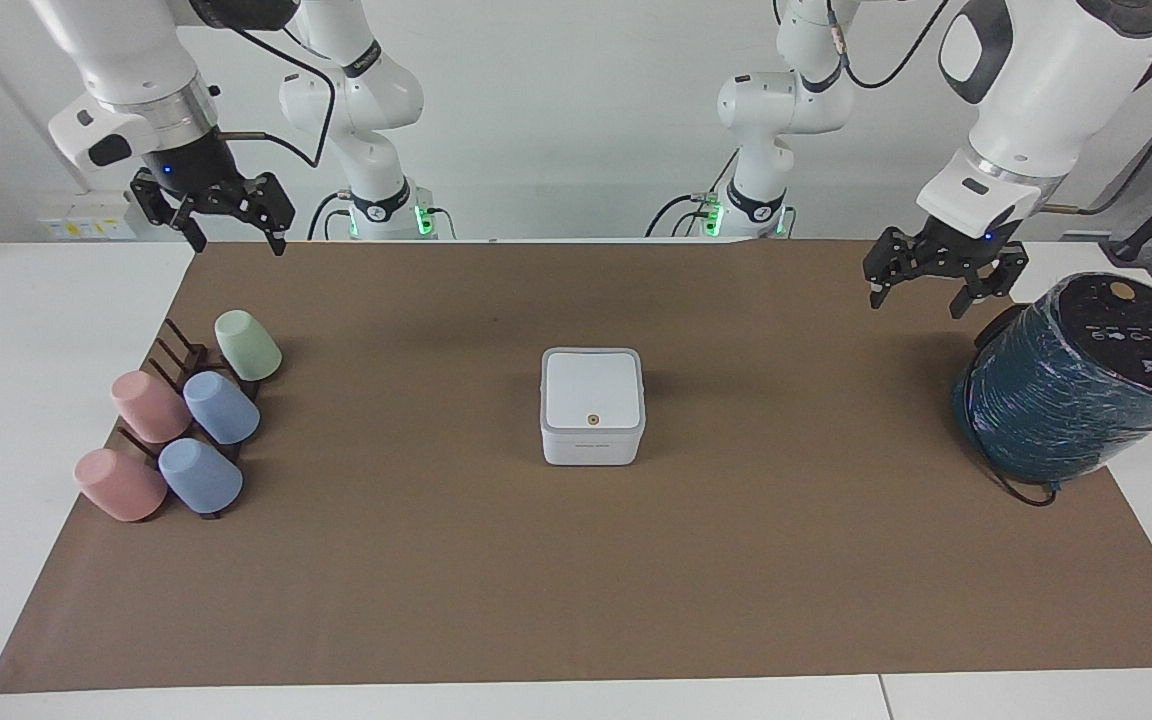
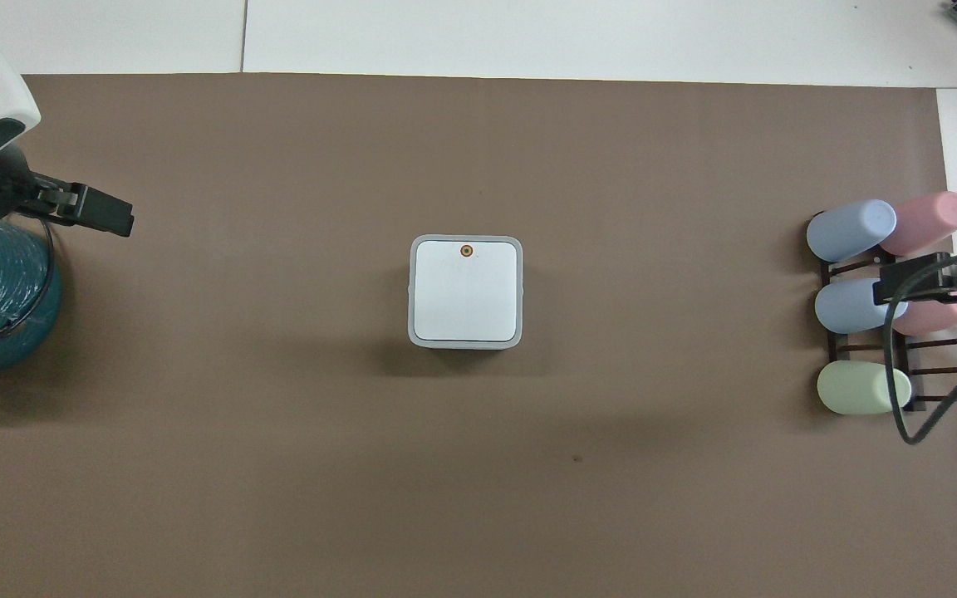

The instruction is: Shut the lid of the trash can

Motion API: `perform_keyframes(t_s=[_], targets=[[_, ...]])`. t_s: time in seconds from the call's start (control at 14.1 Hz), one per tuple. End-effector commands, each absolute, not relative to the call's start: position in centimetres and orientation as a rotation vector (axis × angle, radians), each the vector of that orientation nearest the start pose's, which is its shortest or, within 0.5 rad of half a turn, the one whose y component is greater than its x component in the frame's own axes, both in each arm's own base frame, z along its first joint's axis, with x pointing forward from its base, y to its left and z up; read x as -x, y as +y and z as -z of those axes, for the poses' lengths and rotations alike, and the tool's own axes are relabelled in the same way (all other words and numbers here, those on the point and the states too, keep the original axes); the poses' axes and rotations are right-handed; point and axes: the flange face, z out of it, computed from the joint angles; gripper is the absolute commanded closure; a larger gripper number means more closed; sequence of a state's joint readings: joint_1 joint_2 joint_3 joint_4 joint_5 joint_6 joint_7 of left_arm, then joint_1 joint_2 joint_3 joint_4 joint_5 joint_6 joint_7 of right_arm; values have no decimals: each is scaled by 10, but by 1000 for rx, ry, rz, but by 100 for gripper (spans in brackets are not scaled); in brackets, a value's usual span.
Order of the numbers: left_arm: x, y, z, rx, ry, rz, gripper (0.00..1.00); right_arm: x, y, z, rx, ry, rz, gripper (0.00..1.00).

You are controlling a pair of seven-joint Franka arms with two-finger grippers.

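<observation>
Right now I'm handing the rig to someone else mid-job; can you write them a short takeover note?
Left end effector: open, empty, up in the air over the mat beside the teal wrapped cylinder, at the left arm's end of the table.
Right end effector: open, empty, raised at the right arm's end, above the cup rack at the mat's side edge; that arm waits.
Trash can: mid-mat, upright, nothing touching it.
Lid: lies flat on the can, orange dot up.
Done: lid looks closed.
Left: nothing obvious; perhaps confirm the lid is fully seated and park the arms.
</observation>
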State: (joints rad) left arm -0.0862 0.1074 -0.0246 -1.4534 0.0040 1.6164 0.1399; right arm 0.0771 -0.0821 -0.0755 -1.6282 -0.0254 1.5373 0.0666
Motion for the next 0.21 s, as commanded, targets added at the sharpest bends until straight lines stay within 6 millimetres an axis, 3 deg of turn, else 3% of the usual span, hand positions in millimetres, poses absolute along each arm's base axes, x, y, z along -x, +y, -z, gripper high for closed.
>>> perform_keyframes(t_s=[0.0,0.14], targets=[[-583,-62,-627,3129,381,90,0,-517,-2,-640,3155,102,-19,0],[-583,-62,-627,3129,383,90,0,-517,-2,-640,3155,102,-19,0]])
